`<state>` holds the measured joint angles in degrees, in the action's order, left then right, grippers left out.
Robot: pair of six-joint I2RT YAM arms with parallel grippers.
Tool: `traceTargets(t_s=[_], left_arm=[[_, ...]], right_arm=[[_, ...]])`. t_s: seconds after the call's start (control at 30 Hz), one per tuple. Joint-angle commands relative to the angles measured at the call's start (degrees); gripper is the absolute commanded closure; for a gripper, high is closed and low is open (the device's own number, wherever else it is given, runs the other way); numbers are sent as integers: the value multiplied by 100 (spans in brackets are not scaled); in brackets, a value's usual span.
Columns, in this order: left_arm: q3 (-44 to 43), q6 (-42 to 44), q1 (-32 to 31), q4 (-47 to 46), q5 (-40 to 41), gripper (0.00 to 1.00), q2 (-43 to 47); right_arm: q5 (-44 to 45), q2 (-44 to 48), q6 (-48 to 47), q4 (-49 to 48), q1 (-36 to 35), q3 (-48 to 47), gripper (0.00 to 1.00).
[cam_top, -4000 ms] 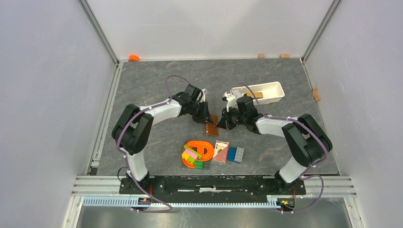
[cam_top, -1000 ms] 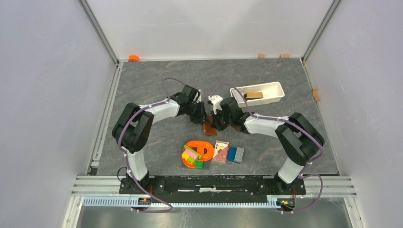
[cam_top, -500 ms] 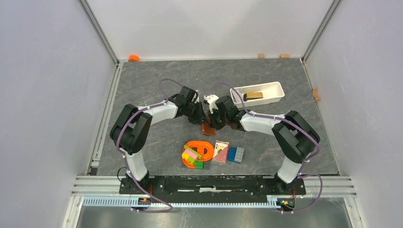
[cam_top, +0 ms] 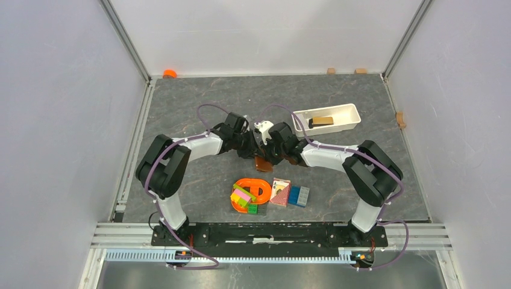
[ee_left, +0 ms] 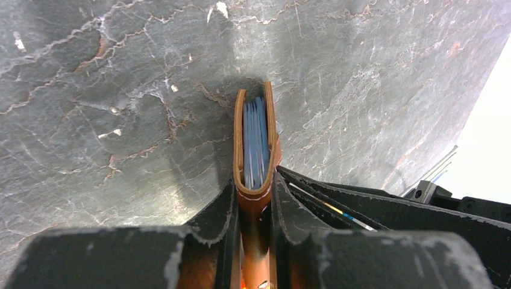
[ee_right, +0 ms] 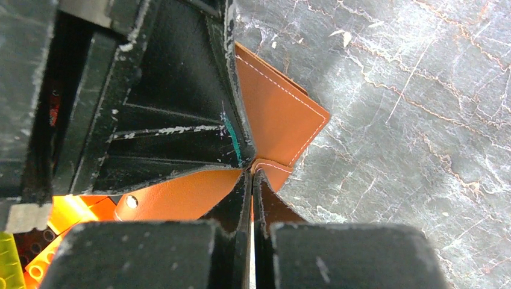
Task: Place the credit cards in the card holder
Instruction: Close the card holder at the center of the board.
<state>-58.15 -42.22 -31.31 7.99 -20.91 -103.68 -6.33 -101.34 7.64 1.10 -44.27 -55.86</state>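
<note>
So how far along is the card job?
Done: blue credit cards sit inside the card holder. In hand: left tool clamps the holder edge-on; right tool pinches its clasp tab. Remaining: probably fastening it and letting go; can't tell if cards remain outside.

Black-jointed white arms [cam_top: 199, 142] (looping purple cables [cam_top: 208, 106])

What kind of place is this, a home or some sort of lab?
Probably a robot lab test cell: white panel walls on aluminium framing enclose a grey tabletop, with the left arm and right arm bolted to a rail at its near edge.
</note>
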Motion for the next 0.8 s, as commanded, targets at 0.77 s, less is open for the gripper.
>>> traceTargets(t_s=[0.77], left_arm=[[677,-419,-587,-1477,649,98,-207]], right_arm=[[-2145,-710,2564,-1009,-1114,-901,100]])
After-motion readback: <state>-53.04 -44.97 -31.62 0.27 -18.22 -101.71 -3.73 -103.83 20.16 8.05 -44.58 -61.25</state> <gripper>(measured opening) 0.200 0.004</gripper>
